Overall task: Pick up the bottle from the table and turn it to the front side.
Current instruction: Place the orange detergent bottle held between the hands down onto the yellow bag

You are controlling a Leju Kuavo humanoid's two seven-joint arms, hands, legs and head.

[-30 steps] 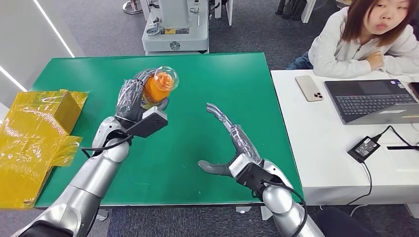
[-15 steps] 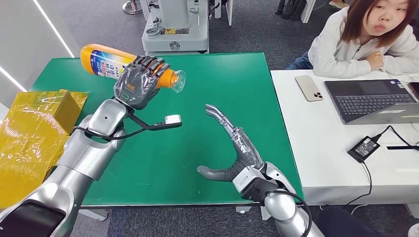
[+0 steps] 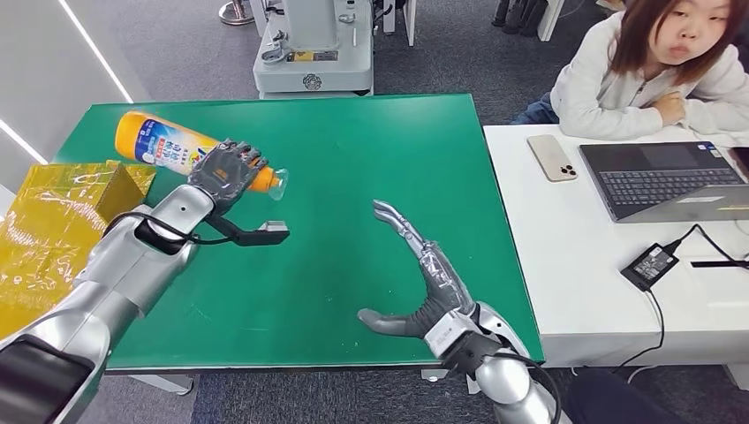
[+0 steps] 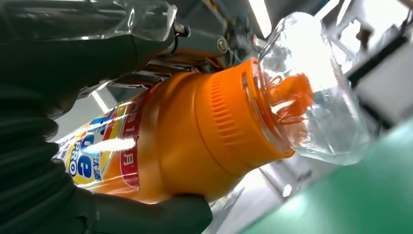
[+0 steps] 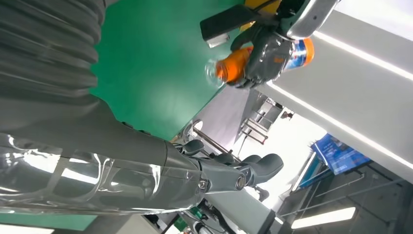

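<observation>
Toward the upper left of the head view, the orange bottle (image 3: 181, 152) is being held above the green table (image 3: 397, 159), lying roughly sideways with its base pointing to the upper left corner and its clear cap (image 3: 276, 183) pointing toward the frame's middle. The left hand (image 3: 227, 172) is wrapping it near the neck end, dark fingers (image 3: 238, 152) closing over the body; in the left wrist view the thumb (image 4: 151, 214) and fingers are clamping the orange shoulder just behind the transparent cap (image 4: 316, 92), and part of a blue and yellow label (image 4: 92, 161) is facing that camera. From the right wrist view the bottle (image 5: 243, 61) is showing in the upper middle of the picture, gripped and off the table surface.

Judging by this, the pick-up is done: the bottle is clear of the table and firmly gripped. The turning looks to be under way, with label print showing along the upper side in the head view, but whether that is the front side cannot be told, so this part is probably unfinished.

Lower centre-right in the head view, the right hand (image 3: 424, 274) is hovering over the table with fingers spread and extended, holding nothing. At the left edge a yellow wrapped box (image 3: 79, 203) is sitting on the table. In the upper right a person (image 3: 658, 66) is sitting at a white desk (image 3: 565, 256) with a laptop (image 3: 671, 181) and a phone (image 3: 553, 158).
</observation>
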